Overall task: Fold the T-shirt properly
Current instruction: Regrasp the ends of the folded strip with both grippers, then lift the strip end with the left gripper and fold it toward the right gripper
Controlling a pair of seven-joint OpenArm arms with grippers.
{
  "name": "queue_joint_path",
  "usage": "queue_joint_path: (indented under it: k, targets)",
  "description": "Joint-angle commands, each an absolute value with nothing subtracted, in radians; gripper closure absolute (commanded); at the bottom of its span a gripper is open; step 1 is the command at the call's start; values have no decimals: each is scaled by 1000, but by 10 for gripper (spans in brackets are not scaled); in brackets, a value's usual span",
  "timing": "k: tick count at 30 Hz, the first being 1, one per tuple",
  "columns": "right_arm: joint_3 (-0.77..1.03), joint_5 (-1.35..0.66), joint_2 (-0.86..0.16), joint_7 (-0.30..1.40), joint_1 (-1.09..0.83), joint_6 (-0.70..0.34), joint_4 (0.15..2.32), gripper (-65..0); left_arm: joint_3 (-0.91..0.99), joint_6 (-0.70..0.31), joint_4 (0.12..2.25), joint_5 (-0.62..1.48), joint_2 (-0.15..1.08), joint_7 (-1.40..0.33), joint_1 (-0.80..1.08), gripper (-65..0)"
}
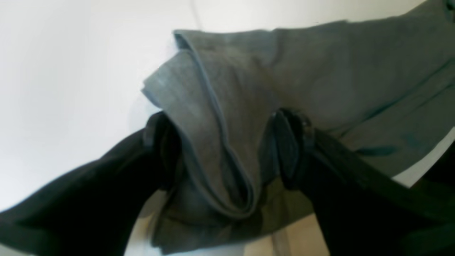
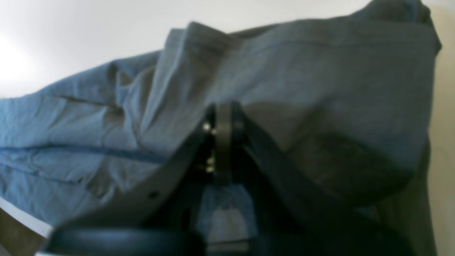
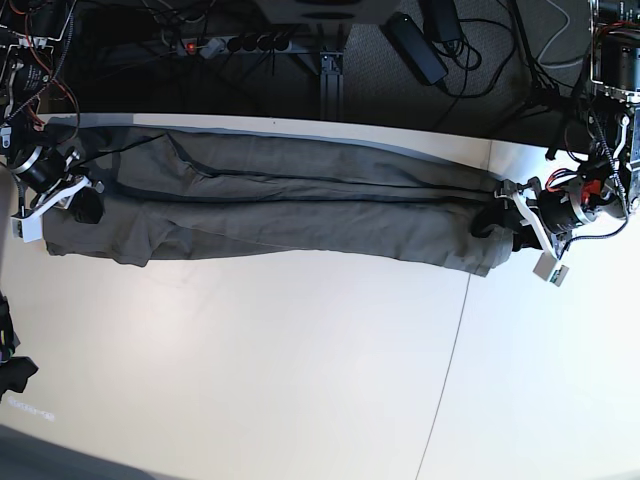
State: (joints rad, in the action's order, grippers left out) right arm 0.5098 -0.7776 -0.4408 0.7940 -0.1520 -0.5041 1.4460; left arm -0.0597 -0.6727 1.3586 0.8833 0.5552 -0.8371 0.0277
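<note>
The dark grey-olive T-shirt (image 3: 300, 215) lies folded lengthwise into a long band along the far edge of the white table (image 3: 250, 360). My left gripper (image 3: 503, 218) is closing around its right end. In the left wrist view the two black fingers (image 1: 288, 153) are closing around a thick bunch of hemmed cloth (image 1: 220, 106), but that gripper (image 1: 224, 145) is not yet shut on the shirt. My right gripper (image 3: 82, 203) is at the shirt's left end. In the right wrist view its fingers (image 2: 223, 121) meet above the cloth (image 2: 284, 71), shut on nothing. The collar and label are hidden.
Beyond the table's far edge hang cables and a power strip (image 3: 235, 43). A thin seam (image 3: 450, 340) runs down the table at the right. Wide bare white tabletop lies in front of the shirt. The table's far edge shows below the cloth in the right wrist view (image 2: 21, 217).
</note>
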Motion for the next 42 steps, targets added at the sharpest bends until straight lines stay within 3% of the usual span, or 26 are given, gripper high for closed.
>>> queue_joint_path:
  k: [1, 3, 6, 7, 13, 20, 27, 32, 36, 42]
  targets:
    - [516, -789, -463, 775, -142, -563, 1459, 0, -59, -698, 1360, 878, 561, -856, 23, -429]
    - [516, -789, -463, 775, -142, -563, 1459, 0, -59, -698, 1360, 878, 555, -853, 22, -313]
    - [516, -792, -463, 774, -141, -563, 1459, 0, -59, -698, 1360, 859, 554, -837, 22, -15]
    - [516, -796, -463, 774, -141, -563, 1459, 0, -59, -698, 1360, 841, 554, -819, 22, 0]
    - [519, -839, -466, 770, -138, -563, 1469, 0, -59, -698, 1360, 662, 555, -699, -22, 0]
    - [524, -838, -471, 767, -136, -564, 1533, 0, -59, -698, 1345, 480, 555, -666, -163, 0]
    - [524, -838, -471, 771, -136, -565, 1548, 0, -59, -698, 1252, 426, 582, -720, -336, 0]
    - [524, -833, -468, 771, -142, -565, 1547, 0, -60, -698, 1469, 665, 617, -938, -331, 0]
    - [524, -823, -465, 772, -142, -565, 1547, 0, -99, -698, 1684, 695, 591, -940, -255, 0]
    - [524, -768, -466, 772, -142, -565, 1547, 0, -279, -698, 1730, 614, 404, -940, -210, 0]
